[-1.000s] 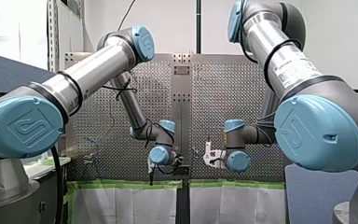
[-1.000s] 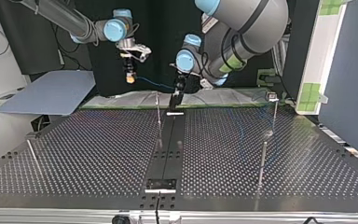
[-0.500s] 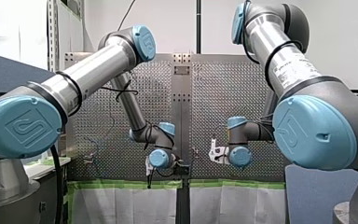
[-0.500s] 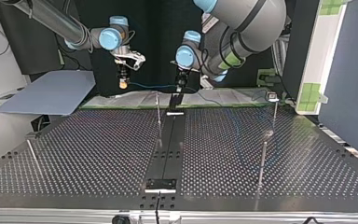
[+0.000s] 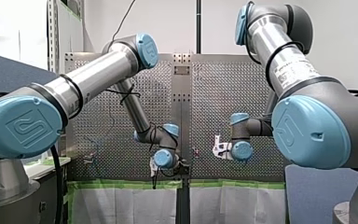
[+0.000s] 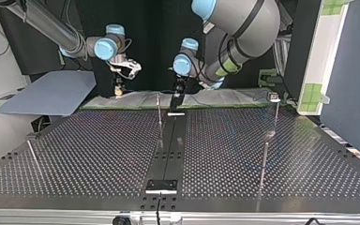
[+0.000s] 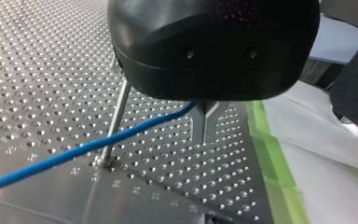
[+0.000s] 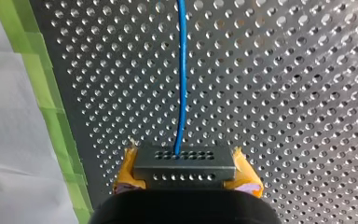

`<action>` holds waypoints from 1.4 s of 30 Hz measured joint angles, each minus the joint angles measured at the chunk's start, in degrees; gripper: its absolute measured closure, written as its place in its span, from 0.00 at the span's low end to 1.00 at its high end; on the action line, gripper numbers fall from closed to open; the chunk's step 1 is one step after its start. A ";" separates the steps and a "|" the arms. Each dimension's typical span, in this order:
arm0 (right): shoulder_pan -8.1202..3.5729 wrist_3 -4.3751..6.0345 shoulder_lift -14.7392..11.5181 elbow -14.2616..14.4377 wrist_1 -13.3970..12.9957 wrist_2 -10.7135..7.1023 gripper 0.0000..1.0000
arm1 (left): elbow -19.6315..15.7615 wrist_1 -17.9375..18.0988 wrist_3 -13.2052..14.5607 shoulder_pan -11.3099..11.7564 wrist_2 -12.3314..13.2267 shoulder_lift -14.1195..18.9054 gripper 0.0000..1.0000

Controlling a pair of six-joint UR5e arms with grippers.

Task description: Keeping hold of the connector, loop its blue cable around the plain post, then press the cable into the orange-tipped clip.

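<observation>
right pincer (image 8: 185, 173) clamps connector (image 8: 185, 161) so blue cable (image 8: 182, 70) runs straight over desk (image 8: 284, 93); left pincer (image 7: 204, 123), closed on cable beside plain post (image 7: 119, 112), likely steers the loop.

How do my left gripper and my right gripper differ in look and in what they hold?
My left gripper has bare metal jaws; my right gripper has yellow-padded jaws. My left gripper pinches the thin blue cable itself; my right gripper clamps the dark grey perforated connector at its end. Both are shut.
</observation>
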 joint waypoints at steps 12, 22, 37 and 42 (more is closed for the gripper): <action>-1.52 0.10 2.47 -2.73 1.15 -1.31 1.00 | 5.85 -1.92 -2.49 2.14 0.35 -0.17 1.00; -2.26 0.19 3.80 -6.42 2.28 -1.99 1.00 | 7.63 -2.60 -2.67 3.56 1.57 -0.18 1.00; -4.02 0.22 4.19 -12.27 5.79 -5.02 1.00 | 12.57 -6.84 -2.73 4.64 1.63 -0.18 1.00; -4.57 0.16 4.36 -13.80 7.25 -6.14 1.00 | 13.62 -8.20 -2.71 4.66 1.44 -0.18 1.00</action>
